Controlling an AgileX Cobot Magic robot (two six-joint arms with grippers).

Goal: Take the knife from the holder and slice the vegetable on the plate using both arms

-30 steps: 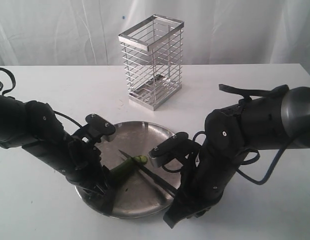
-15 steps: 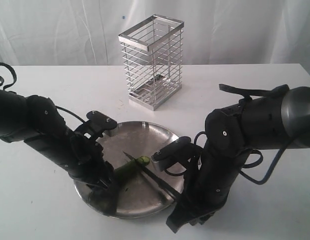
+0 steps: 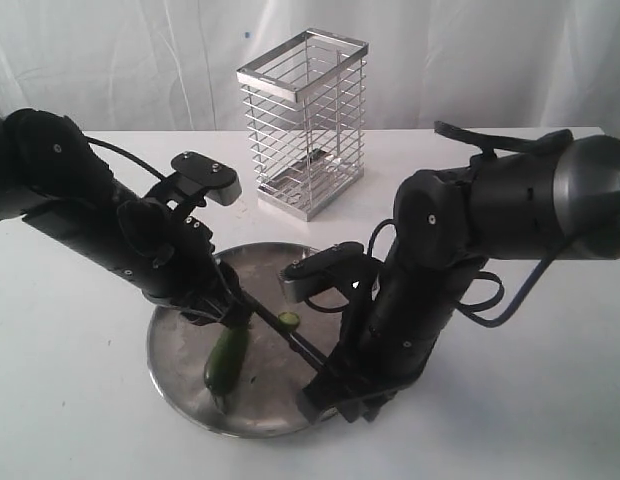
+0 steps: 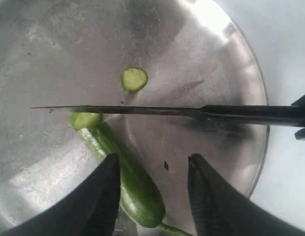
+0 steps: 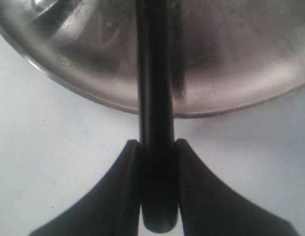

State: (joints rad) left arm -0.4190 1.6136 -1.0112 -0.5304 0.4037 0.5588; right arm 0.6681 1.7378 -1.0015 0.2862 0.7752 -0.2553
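Observation:
The dark green vegetable (image 3: 226, 362) (image 4: 135, 184) lies on the steel plate (image 3: 168, 372) (image 4: 226, 54), stem end toward the front rim. A pale cut slice (image 3: 287, 320) (image 4: 134, 78) lies apart from it, and a second cut piece (image 4: 86, 119) sits at its cut end. My left gripper (image 3: 228, 306) (image 4: 153, 160) hovers open above the vegetable, which lies beside one finger (image 4: 101, 196). My right gripper (image 3: 325, 385) (image 5: 156, 145) is shut on the handle of the black knife (image 3: 290, 338) (image 4: 128, 110) (image 5: 155, 98), whose blade reaches across the plate above the vegetable's cut end.
The chrome wire holder (image 3: 303, 120) stands behind the plate with nothing in it. The white table (image 3: 550, 400) runs to a white curtain at the back. Both bulky arms crowd the plate from its left and right sides.
My left arm has risen and drawn back toward the holder, and its gripper has left the vegetable. The vegetable now points toward the front rim. A slice lies separate by the blade.

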